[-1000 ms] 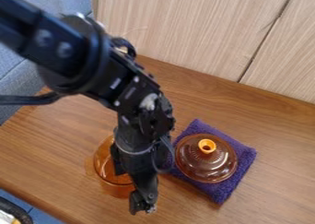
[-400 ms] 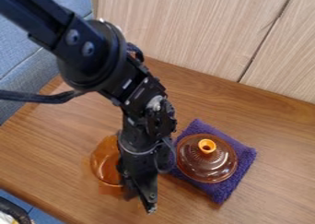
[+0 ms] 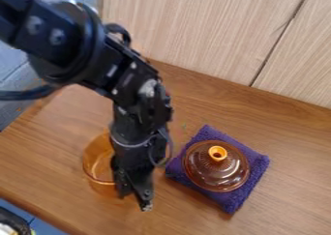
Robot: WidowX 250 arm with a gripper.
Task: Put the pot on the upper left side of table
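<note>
My gripper (image 3: 134, 196) hangs at the lower left of the camera view, against the right side of the pot. Its fingers are close together, shut on the pot's right edge. The pot (image 3: 97, 162) is amber see-through glass. The arm covers its right part, and whether its base touches the table cannot be told.
A brown glass lid (image 3: 225, 173) with an orange knob rests on a folded purple towel (image 3: 248, 189) right of the gripper. Wooden panels (image 3: 200, 31) stand behind the table (image 3: 38, 156), whose front edge runs along the lower left.
The gripper's fingers have come together. Over the last frames the gripper and pot have shifted left and slightly up in the view. The lid and towel have stayed in place.
</note>
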